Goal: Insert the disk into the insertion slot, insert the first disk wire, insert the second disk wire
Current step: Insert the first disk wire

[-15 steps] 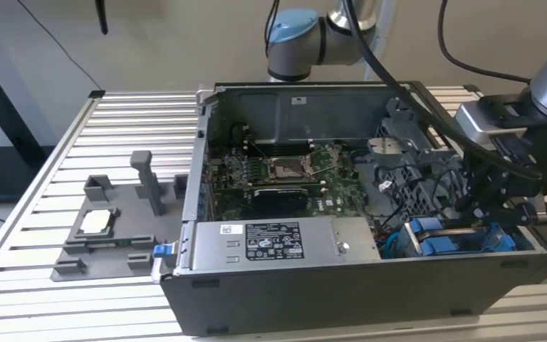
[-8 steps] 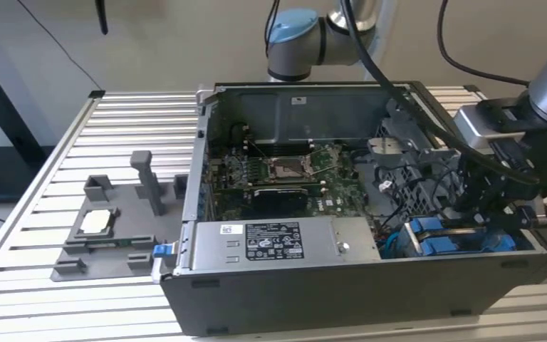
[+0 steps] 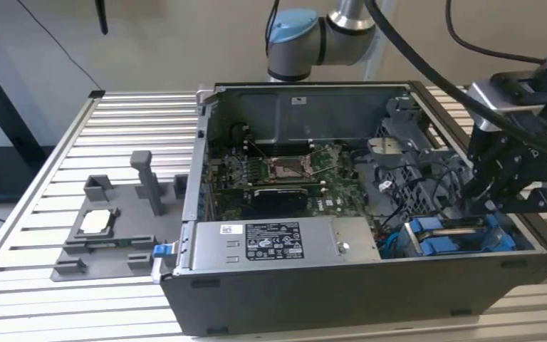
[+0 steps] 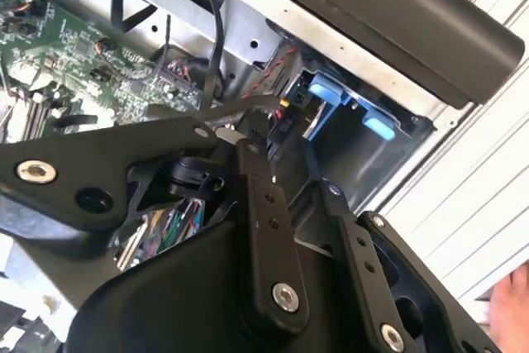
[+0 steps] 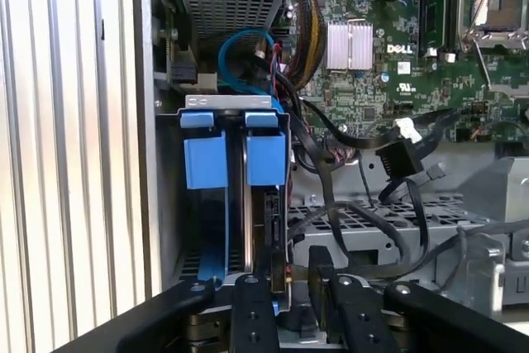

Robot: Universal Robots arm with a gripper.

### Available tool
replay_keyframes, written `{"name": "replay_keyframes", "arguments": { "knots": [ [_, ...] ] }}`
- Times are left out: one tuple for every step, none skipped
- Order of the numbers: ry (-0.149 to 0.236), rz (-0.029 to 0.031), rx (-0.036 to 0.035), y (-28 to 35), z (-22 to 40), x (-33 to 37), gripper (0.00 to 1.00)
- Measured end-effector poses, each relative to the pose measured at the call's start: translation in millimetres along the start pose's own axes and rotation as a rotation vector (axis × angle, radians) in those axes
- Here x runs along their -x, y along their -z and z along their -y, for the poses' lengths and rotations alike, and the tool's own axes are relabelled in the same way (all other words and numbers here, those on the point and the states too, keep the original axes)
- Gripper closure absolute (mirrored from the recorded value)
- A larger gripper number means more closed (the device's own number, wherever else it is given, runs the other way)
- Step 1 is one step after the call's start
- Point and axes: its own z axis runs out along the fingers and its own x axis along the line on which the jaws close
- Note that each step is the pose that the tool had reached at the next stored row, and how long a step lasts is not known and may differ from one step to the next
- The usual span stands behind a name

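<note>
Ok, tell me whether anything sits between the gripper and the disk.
Nothing visible does. In the first wrist view the gripper hangs right at the disk, which sits in the insertion slot. Black cables loop beside the disk, not across that gap.

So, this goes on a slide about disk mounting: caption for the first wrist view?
Blue-framed disk seated in the metal slot, gripper just beside its end, loose black plug nearby.

You have a slatted aluminium counter [image 3: 26, 299]. On it, toward the exterior view's right, stands the open computer case [image 3: 350, 299]. A grey fixture tray [image 3: 112, 249] lies just beside the case, on its left.
</note>
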Motion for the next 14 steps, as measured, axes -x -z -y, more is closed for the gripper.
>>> {"name": "replay_keyframes", "arguments": {
  "knots": [
    [0.0, 0.0, 0.0, 4.1, 0.0, 0.9, 0.67],
    [0.0, -0.0001, 0.0, 7.8, 0.0, 1.9, 0.67],
    [0.0, -0.0001, 0.0, 11.4, 0.1, 2.9, 0.67],
    [0.0, 0.0, 0.0, 15.3, 0.2, 4.0, 0.67],
    [0.0, -0.0002, 0.0, 18.9, 0.3, 5.0, 0.67],
    [0.0, 0.0, 0.0, 22.4, 0.3, 6.1, 0.67],
    [0.0, 0.0, 0.0, 25.0, 0.3, 7.1, 0.67],
    [0.0, -0.0001, -0.0001, 27.0, 0.3, 8.2, 0.67],
    [0.0, 0.0003, -0.0009, 28.0, 0.3, 9.4, 0.67],
    [0.0, -0.001, -0.0011, 28.3, 0.3, 10.8, 0.67],
    [0.0, -0.0035, -0.0012, 28.3, 0.2, 13.1, 0.67],
    [0.0, -0.0057, -0.0013, 28.2, 0.0, 15.5, 0.67],
    [0.0, -0.007, -0.0014, 28.1, -0.1, 18.3, 0.67],
    [0.0, -0.0077, -0.0014, 28.2, -0.2, 20.9, 0.67]
  ]
}}
